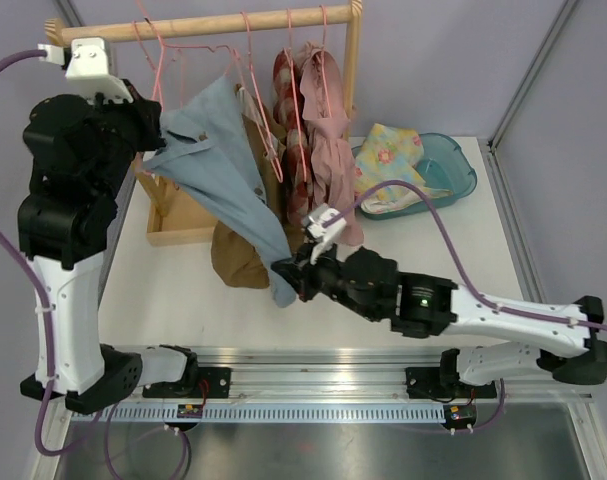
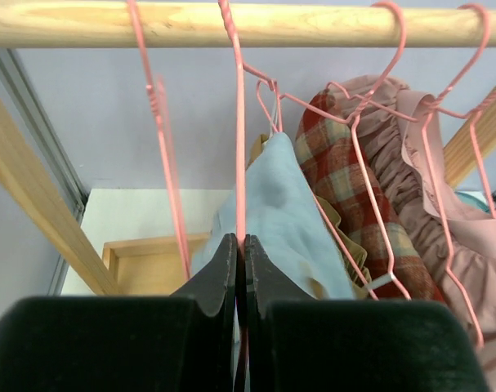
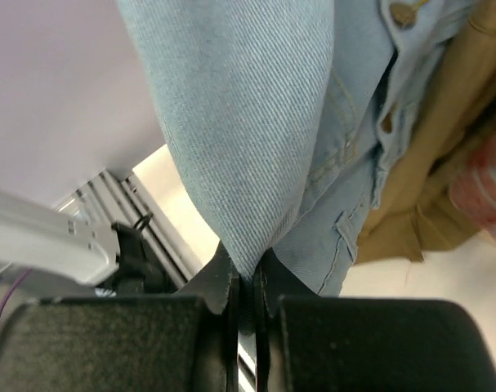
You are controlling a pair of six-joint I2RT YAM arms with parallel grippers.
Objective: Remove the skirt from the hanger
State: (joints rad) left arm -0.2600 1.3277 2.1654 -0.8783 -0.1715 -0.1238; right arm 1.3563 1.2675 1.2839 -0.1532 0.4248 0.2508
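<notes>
The left gripper [image 2: 241, 245] is pinched shut on the pink hanger [image 2: 239, 155], whose lower part hides behind it. The right gripper [image 3: 246, 276] squeezes the blue skirt [image 3: 248, 122] by its tip, hidden inside.

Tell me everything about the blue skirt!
The skirt is light blue denim with brown buttons and a pocket. It hangs slanting from a pink wire hanger on the wooden rail. The right hand pinches its bottom edge; the left hand grips the hanger. A tan garment hangs behind it.
</notes>
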